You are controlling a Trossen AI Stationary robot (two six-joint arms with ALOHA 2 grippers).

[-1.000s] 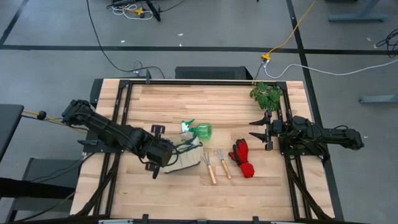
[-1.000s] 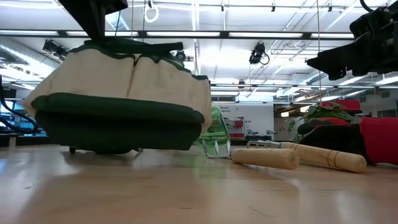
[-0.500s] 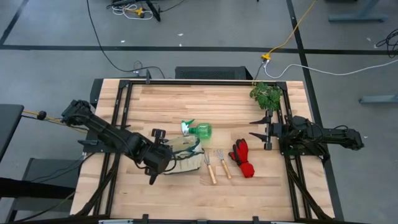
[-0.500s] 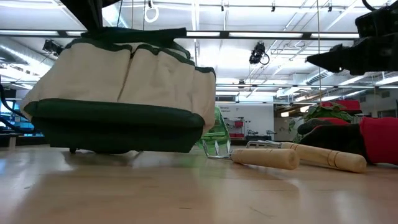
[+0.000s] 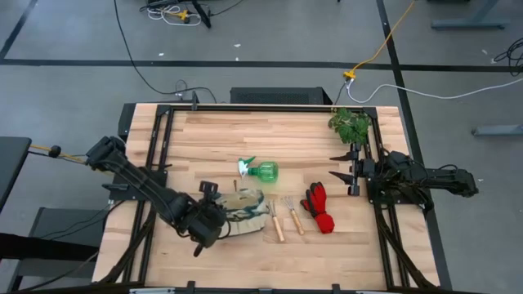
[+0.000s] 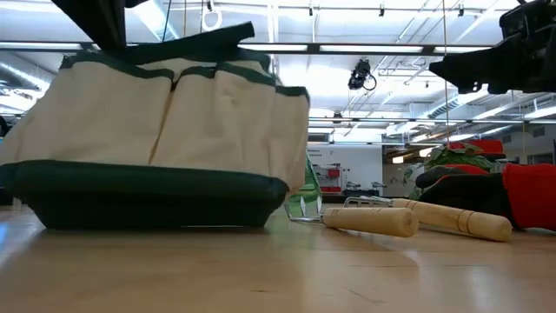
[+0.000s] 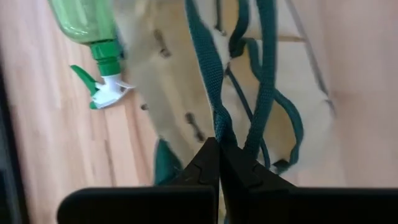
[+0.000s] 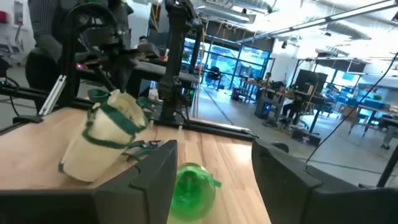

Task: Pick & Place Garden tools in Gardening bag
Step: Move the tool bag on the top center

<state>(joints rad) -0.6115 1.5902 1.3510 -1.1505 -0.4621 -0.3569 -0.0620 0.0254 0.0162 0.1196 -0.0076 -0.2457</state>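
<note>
The step in hand looks like positioning the gardening bag (image 5: pixel 243 211), not yet loading it. The left tool (image 5: pixel 214 214), lower centre of the high view, is pressed together on the bag's green strap (image 7: pixel 214 118). The right tool (image 5: pixel 341 167), spread and empty, waits at centre right. Next likely calls for setting the bag upright, mouth up. The 2 rakes (image 5: pixel 283 218) lie just right of the bag, long axes running top to bottom, tines toward the top; the spray bottle (image 5: pixel 260 171) lies crosswise, trigger pointing left.

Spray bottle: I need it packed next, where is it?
High view: spray bottle lies mid-table, just beyond the bag, left of the gloves.
</note>
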